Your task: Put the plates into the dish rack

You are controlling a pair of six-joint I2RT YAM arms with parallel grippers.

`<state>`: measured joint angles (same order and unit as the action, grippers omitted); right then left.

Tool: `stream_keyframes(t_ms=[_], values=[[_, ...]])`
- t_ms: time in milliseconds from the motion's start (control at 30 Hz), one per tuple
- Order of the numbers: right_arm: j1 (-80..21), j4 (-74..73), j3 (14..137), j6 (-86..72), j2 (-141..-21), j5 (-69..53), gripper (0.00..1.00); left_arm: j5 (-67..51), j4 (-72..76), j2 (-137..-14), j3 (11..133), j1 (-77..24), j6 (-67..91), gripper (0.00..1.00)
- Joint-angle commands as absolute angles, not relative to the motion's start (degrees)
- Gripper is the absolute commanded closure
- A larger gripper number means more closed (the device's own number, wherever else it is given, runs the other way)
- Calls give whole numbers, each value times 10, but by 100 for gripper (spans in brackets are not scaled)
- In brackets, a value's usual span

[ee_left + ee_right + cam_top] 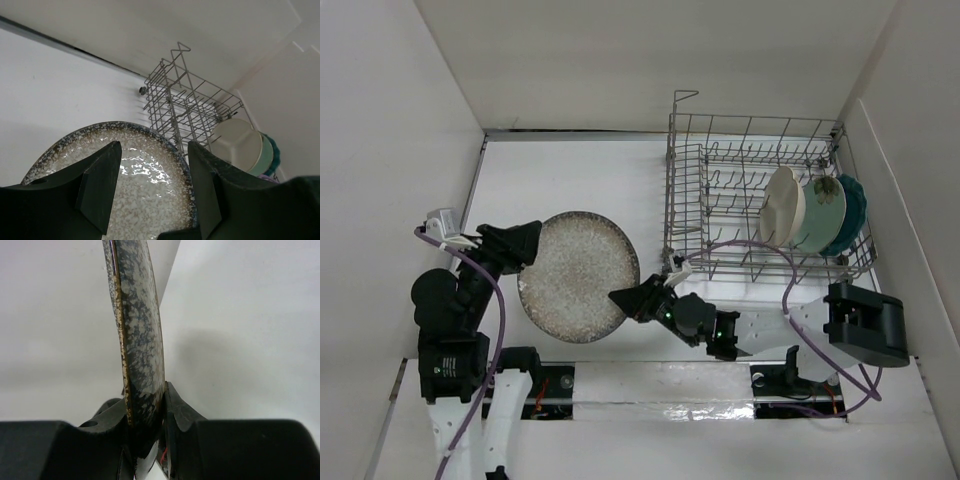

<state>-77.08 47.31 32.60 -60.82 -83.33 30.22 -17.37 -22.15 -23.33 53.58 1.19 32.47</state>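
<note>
Jaws on right arm point(720, 335) pinch speckled plate point(578, 277) rim; left jaws wide at opposite rim.

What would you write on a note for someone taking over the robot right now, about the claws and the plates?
Left claw: open, by the left edge of the speckled plate, gripping nothing.
Right claw: shut on that plate's near-right rim.
Plates: the cream plate, mint plate and teal plate stand on edge at the right end of the dish rack. The speckled plate is outside, left of the rack.
Done: three plates loaded.
Left: put the speckled plate into the rack.
</note>
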Motion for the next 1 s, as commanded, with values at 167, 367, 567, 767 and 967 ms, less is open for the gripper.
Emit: stream_keyframes(t_ms=[167, 367, 567, 767, 967], values=[[-704, 592, 431, -617, -753, 267, 100, -184, -203, -260, 677, 10, 330, 48], [-639, 536, 480, -577, -703, 264, 100, -185, -209, -257, 696, 10, 319, 47], [-517, 468, 489, -550, -618, 244, 100, -195, -201, -240, 635, 10, 315, 47], [-375, 348, 510, -513, -530, 180, 100, -228, -168, -235, 540, 10, 317, 47], [-196, 169, 600, -426, -497, 77, 100, -248, -146, -243, 492, 10, 310, 48]])
